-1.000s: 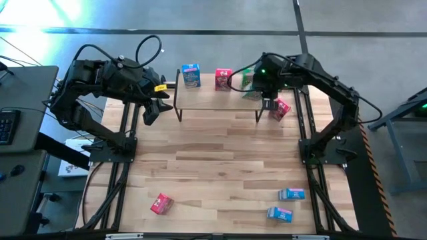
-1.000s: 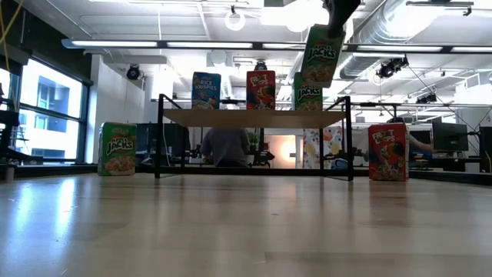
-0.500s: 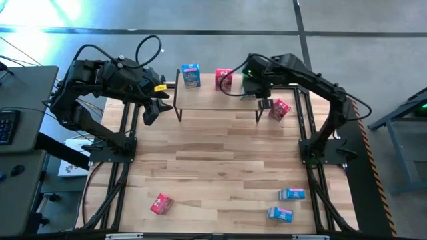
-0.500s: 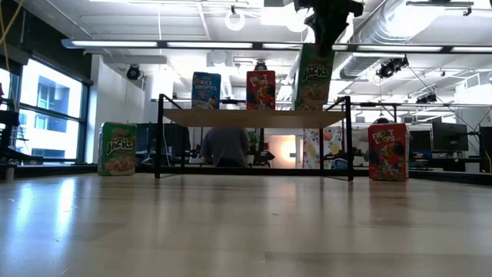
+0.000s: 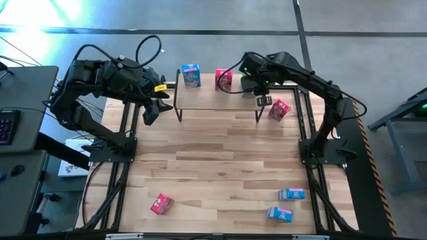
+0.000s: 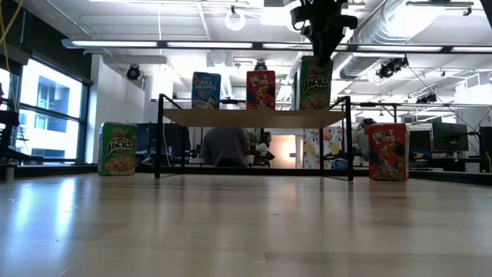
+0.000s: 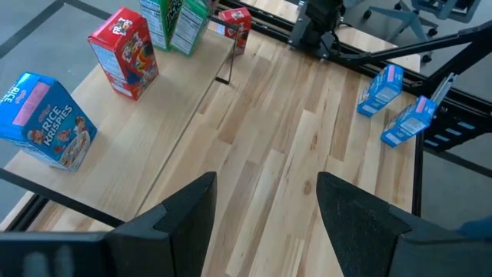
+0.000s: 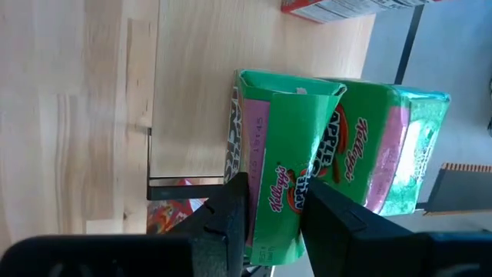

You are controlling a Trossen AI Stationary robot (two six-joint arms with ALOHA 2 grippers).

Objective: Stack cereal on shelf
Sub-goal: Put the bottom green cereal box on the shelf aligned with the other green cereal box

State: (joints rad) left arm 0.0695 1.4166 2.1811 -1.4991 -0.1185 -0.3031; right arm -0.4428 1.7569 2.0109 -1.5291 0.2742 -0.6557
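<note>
Green cereal box [image 6: 315,83], pinched by right claw [image 6: 324,48], has now come down upright onto shelf [image 6: 254,117], at desk's one o'clock. Release remains. Left claw [image 5: 151,107]: spread, idle at ten o'clock.

Table [image 5: 220,167]: I see pale wood planks, smooth, slight sheen.
Shelf [image 6: 254,118]: light wood board on thin black metal legs.
Green box [image 8: 307,177] on the shelf: printed cardboard, glossy.
Right gripper fingers [image 8: 338,227]: matt black.
</note>
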